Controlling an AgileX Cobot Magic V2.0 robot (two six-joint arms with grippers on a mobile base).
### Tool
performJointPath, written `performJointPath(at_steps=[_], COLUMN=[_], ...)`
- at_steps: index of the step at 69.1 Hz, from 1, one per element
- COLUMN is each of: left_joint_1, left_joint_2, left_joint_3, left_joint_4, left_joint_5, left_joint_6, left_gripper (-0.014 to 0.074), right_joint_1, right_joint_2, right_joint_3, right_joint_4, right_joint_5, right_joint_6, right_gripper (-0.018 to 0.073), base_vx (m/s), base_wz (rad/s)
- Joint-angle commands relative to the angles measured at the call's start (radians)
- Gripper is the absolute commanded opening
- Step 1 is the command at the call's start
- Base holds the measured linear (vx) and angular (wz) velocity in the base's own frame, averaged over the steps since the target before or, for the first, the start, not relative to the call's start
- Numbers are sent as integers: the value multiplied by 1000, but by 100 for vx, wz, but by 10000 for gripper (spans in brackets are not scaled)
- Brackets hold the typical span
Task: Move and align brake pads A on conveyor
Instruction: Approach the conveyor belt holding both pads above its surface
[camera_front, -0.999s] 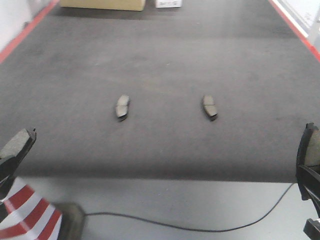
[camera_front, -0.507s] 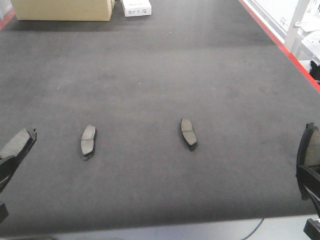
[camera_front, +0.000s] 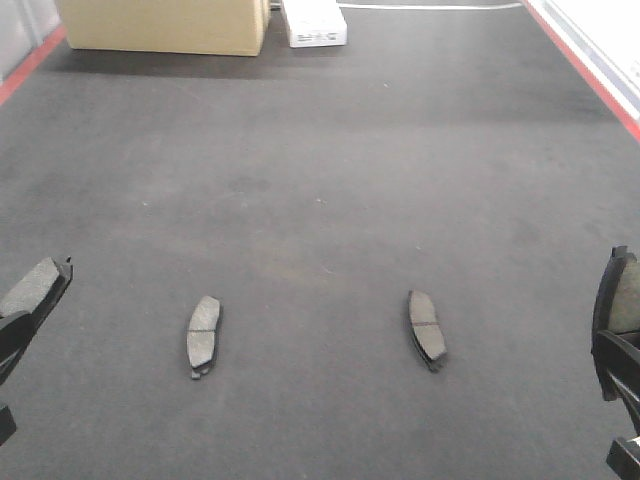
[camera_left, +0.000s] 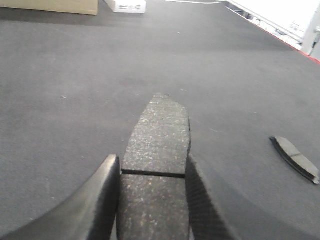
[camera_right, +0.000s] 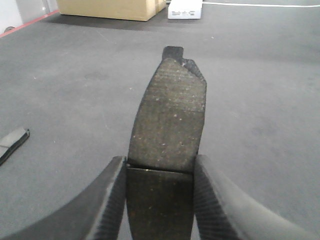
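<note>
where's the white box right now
In the front-facing view the small white rectangular box sits at the far end of the dark charcoal felt-like conveyor belt, just right of the large tan cardboard box and close beside it.

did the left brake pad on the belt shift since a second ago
Cannot tell: the left brake pad sits lower in frame, but the cardboard box shifted too, so the camera moved.

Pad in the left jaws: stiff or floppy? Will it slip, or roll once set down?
Likely stiff: the brake pad juts straight past the left gripper without sagging. Slip seems unlikely; its face looks gritty and the jaws close on both edges. Probably won't roll: a matching pad lies flat on the conveyor.
</note>
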Motion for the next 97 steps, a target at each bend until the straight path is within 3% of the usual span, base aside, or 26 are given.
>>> performJointPath(at_steps=[1, 85, 97], left_joint_1=[-2, -2, -3], left_joint_2=[4, 6, 103], left_joint_3=[-31, -31, -85], left_joint_4=[1, 0, 1], left_joint_5=[-97, -114, -156], left_joint_6=[-1, -3, 45], left_gripper=[108, 108, 108], right_joint_1=[-2, -2, -2], right_joint_2=[3, 3, 3], right_joint_3=[-34, -34, -34], right_joint_4=[-20, -20, -20], right_joint_5=[-88, -87, -87], right_joint_6=[-5, -5, -5], right_gripper=[3, 3, 3], base_vx=[11, 1, 0], base_wz=[13, 1, 0])
